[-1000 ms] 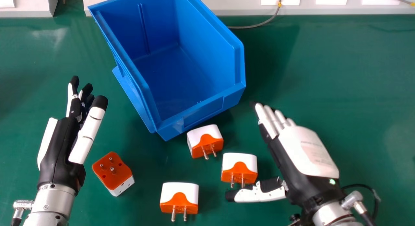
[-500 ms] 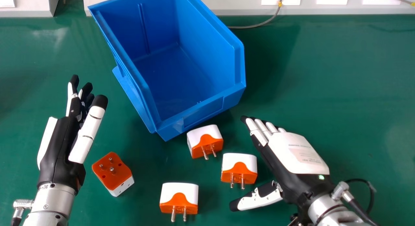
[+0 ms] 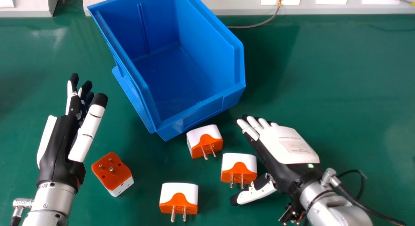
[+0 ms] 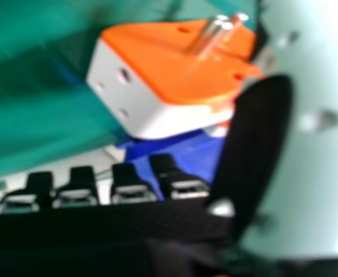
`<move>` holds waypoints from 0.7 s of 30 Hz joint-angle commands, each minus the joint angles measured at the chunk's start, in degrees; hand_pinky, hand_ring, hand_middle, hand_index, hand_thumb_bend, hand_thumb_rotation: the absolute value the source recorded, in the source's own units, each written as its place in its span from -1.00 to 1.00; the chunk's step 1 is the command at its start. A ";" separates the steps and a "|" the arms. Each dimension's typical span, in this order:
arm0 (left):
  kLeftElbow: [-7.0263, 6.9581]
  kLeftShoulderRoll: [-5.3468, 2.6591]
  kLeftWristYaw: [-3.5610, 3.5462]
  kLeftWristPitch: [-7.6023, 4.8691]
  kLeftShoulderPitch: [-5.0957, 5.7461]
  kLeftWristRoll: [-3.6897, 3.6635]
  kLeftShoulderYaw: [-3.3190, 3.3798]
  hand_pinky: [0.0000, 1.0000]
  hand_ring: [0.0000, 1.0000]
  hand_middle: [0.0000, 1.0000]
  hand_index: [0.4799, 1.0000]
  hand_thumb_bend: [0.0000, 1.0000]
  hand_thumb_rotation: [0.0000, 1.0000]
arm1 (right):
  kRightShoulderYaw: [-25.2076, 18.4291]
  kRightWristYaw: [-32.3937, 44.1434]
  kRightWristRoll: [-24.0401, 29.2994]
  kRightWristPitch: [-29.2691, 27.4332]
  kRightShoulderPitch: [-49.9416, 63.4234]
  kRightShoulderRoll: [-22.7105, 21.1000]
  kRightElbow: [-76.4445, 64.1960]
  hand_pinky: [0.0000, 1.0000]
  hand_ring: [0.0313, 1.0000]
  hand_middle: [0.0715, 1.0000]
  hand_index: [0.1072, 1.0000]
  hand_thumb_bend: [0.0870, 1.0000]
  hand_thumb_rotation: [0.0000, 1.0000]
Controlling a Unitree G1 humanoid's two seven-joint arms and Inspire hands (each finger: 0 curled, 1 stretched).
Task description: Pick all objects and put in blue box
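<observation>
While my right hand (image 3: 282, 154) is keeping straight, empty fingers beside one adapter (image 3: 239, 167), three more adapters (image 3: 205, 140) are lying on the green table (image 3: 330, 77), nearer me than one blue box (image 3: 212, 104). My left hand (image 3: 60, 145) is pointing relaxed, empty fingers forward. One cable (image 3: 251, 27) is curving beside the box.

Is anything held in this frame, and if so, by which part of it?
Nothing is held: the left hand is open, and the right hand is open beside an adapter.
</observation>
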 commanded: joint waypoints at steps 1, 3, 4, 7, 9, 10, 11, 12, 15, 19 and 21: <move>-1.96 0.07 0.32 -0.23 -0.29 0.28 0.25 1.00 1.00 1.00 1.00 0.27 0.65 | 0.63 0.38 -1.00 0.49 -1.99 0.01 0.24 0.93 0.95 0.92 0.83 0.52 -0.41; -2.54 0.04 0.46 0.08 -0.12 0.33 0.18 1.00 1.00 1.00 1.00 0.26 0.65 | 1.65 1.42 -2.04 1.51 -2.99 -0.07 0.75 0.88 0.89 0.86 0.77 0.52 -0.43; -2.58 0.03 0.47 0.22 -0.14 0.25 0.20 1.00 1.00 1.00 1.00 0.26 0.65 | 2.16 2.32 -2.62 2.33 -3.37 -0.09 0.66 0.84 0.86 0.83 0.74 0.51 -0.44; -2.68 -0.03 0.44 0.47 -0.13 -0.01 0.30 1.00 1.00 1.00 1.00 0.26 0.65 | 3.30 5.06 -4.25 4.82 -4.07 -0.03 -0.10 0.77 0.81 0.77 0.67 0.51 -0.46; -3.21 -0.05 0.46 0.77 0.03 -0.06 0.32 1.00 1.00 1.00 1.00 0.27 0.65 | 4.13 7.12 -5.39 6.63 -4.60 -0.05 -0.86 0.70 0.75 0.71 0.60 0.50 -0.49; -3.47 -0.04 0.46 0.94 0.08 -0.09 0.34 1.00 1.00 1.00 1.00 0.27 0.64 | 4.52 8.07 -5.98 7.45 -4.87 -0.04 -1.15 0.68 0.74 0.69 0.58 0.50 -0.49; -3.67 -0.02 0.44 1.09 0.12 -0.12 0.38 1.00 1.00 1.00 1.00 0.27 0.64 | 4.84 8.86 -6.53 8.16 -5.09 0.01 -1.42 0.67 0.72 0.67 0.56 0.49 -0.50; -3.71 0.01 0.41 1.14 0.11 -0.15 0.42 1.00 1.00 1.00 1.00 0.28 0.64 | 5.14 9.60 -7.01 8.91 -5.30 0.08 -1.70 0.65 0.71 0.66 0.53 0.49 -0.51; -3.67 0.03 0.36 1.01 0.06 -0.14 0.50 1.00 1.00 1.00 1.00 0.27 0.64 | 5.68 11.44 -7.87 10.53 -5.90 0.34 -2.10 0.62 0.67 0.61 0.44 0.48 -0.53; -3.36 0.14 0.18 0.64 -0.03 -0.24 0.64 1.00 1.00 1.00 1.00 0.25 0.63 | 6.00 12.52 -8.34 11.65 -6.56 0.71 -2.01 0.59 0.65 0.59 0.38 0.46 -0.56; -3.09 0.18 0.03 0.46 -0.17 -0.32 0.71 1.00 1.00 1.00 1.00 0.25 0.64 | 5.99 13.02 -8.40 11.99 -6.87 0.91 -1.91 0.59 0.64 0.58 0.36 0.45 -0.57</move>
